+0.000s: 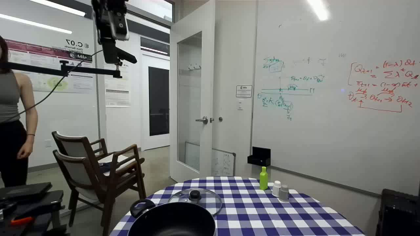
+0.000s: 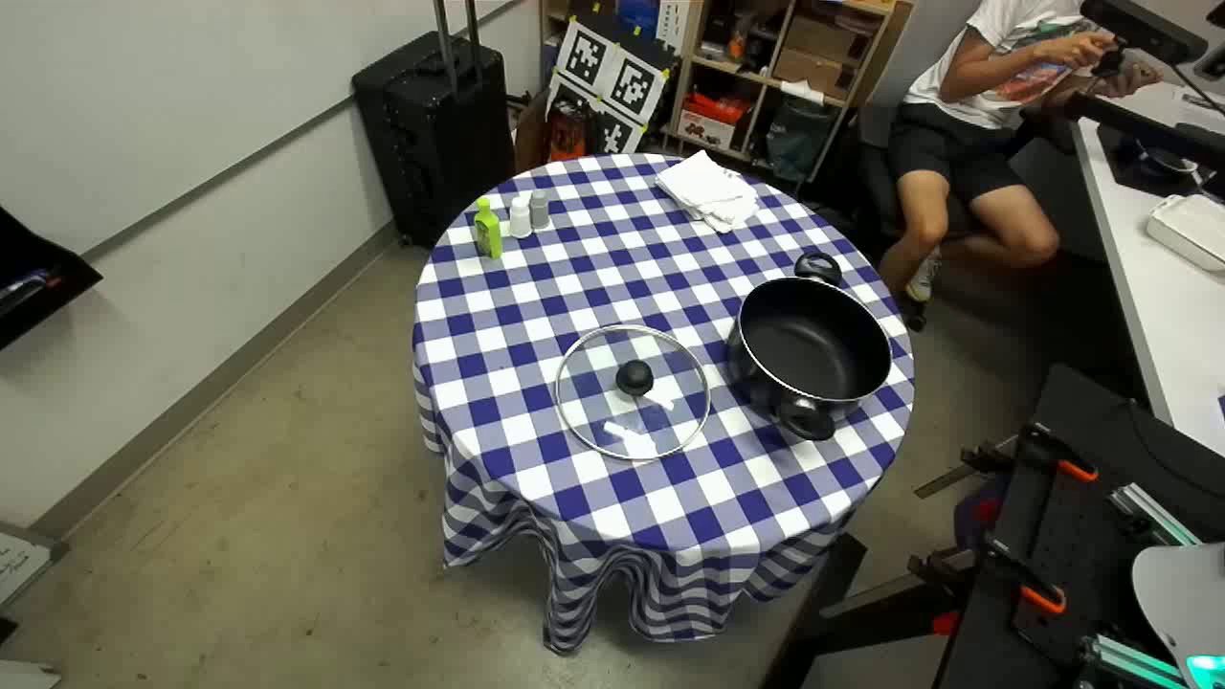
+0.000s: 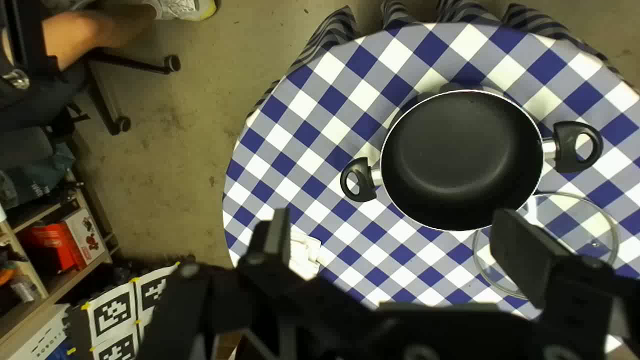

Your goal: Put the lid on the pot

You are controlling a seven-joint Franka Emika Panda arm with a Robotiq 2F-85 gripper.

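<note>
Lid (image 2: 634, 381) lies beside pot (image 2: 813, 335), mirrored lettering (image 1: 73, 43) on glass wall reading "C.07"

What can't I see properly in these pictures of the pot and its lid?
Knob on the lid: missing from the wrist view, where one of the robot's fingers seems to cover it.
Near side of the pot: cut off by the bottom edge in an exterior view.
Face of the seated person: cut off by the top edge in an exterior view.
Any words on the green bottle: too small to read in both exterior views.
</note>
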